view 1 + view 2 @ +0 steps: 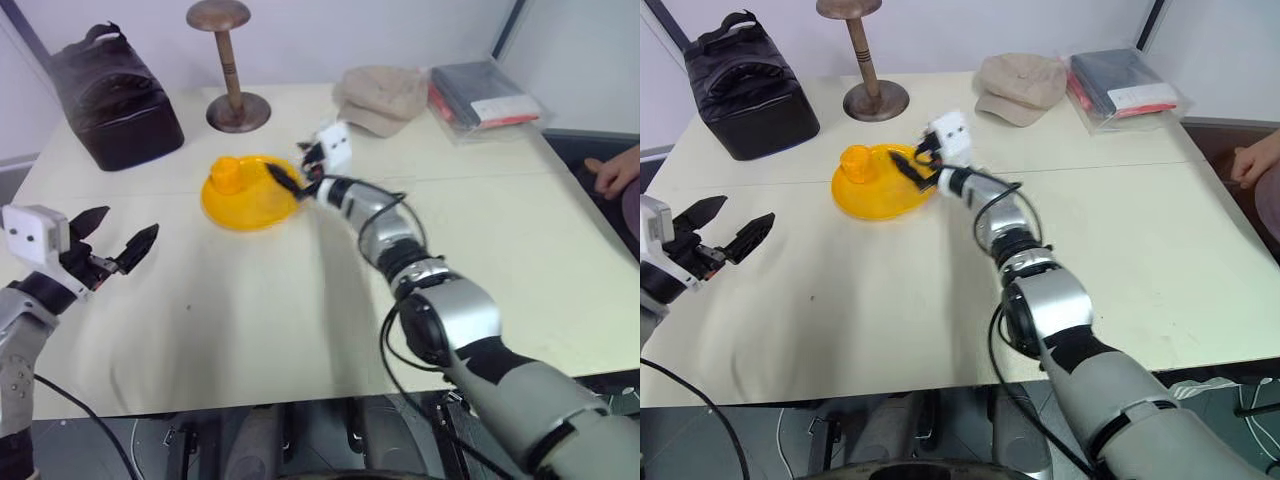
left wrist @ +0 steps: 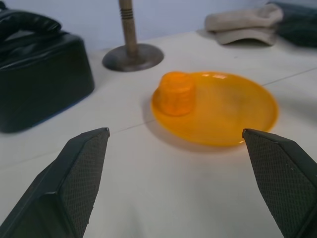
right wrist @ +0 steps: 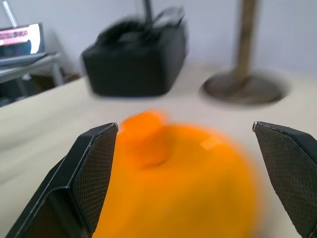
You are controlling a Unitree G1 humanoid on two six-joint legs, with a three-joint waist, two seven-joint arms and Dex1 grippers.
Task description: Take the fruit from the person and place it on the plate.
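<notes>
The fruit (image 2: 177, 92), a stubby orange-yellow rounded cylinder, stood upright on the plate (image 2: 233, 111), close to its rim on the side toward the robot's left. The plate, round, glossy and bright yellow with a shallow rim, lay flat on the table. The right gripper (image 1: 919, 165) hovered over the plate's opposite edge, jaws spread wide; the fruit sat just beyond its fingertips, apparently untouched. The person's hand (image 1: 612, 170) rested well apart from both.
</notes>
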